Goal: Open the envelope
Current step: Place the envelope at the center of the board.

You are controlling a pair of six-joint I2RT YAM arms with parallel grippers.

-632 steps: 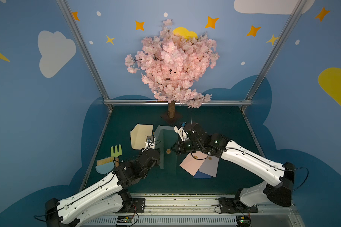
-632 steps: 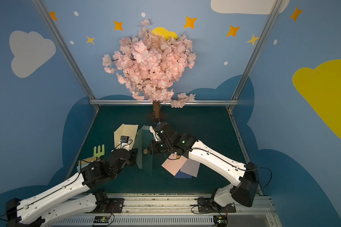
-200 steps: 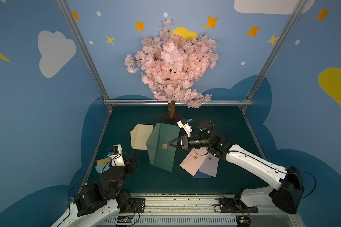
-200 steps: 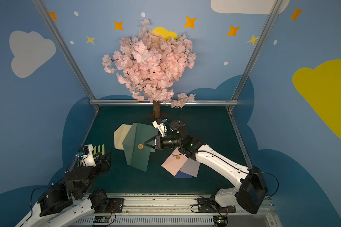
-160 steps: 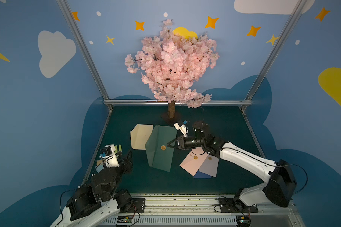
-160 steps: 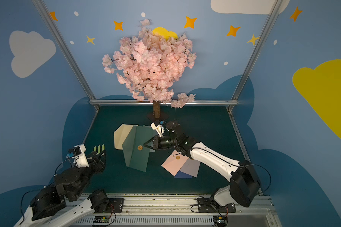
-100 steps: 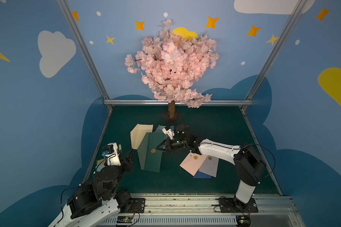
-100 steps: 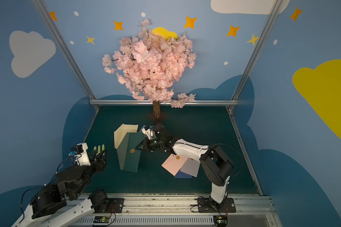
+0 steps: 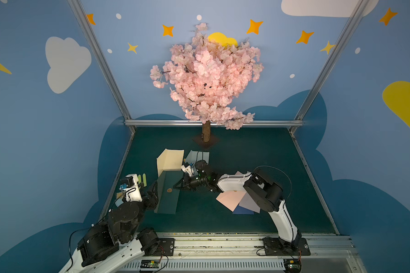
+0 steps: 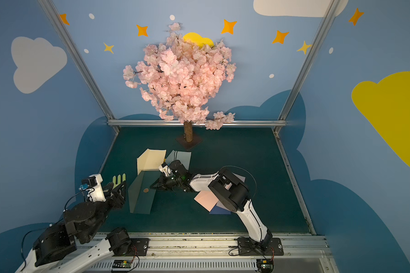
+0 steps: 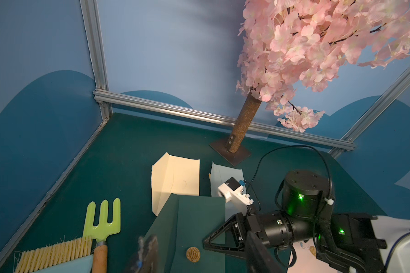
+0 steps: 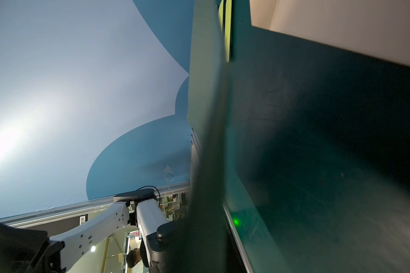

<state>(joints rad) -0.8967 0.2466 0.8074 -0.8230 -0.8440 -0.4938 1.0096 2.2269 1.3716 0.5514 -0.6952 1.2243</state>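
Closed tight, my right gripper [image 9: 175, 188] pinches the right edge of the envelope [image 9: 167, 201], just at 3 o'clock of its round seal [image 9: 169, 189]. In both top views the dark green envelope is held seal-up above the mat, at about 9 o'clock. Its left strip is creased and tilted up. I cannot tell whether the flap is loose. My right wrist view shows the envelope nearly edge-on, as a blurred green strip down the middle.

My left gripper [image 10: 117, 189] has its jaws apart and holds nothing. It sits at 9 o'clock of the envelope, just beside the raised strip, and I cannot tell whether it touches.

At 12 o'clock of the envelope lies a cream sheet [image 9: 171, 160], its near edge hidden behind the envelope, with a pale sheet [image 9: 199, 154] at its 3 o'clock. A pink sheet [image 9: 229, 197] lies at 4 o'clock on the mat, partly under my right arm. The rake [image 11: 102, 222] and brush [image 11: 55, 251] lie at 9 o'clock by the wall. The tree [image 9: 206, 132] stands at 12 o'clock.
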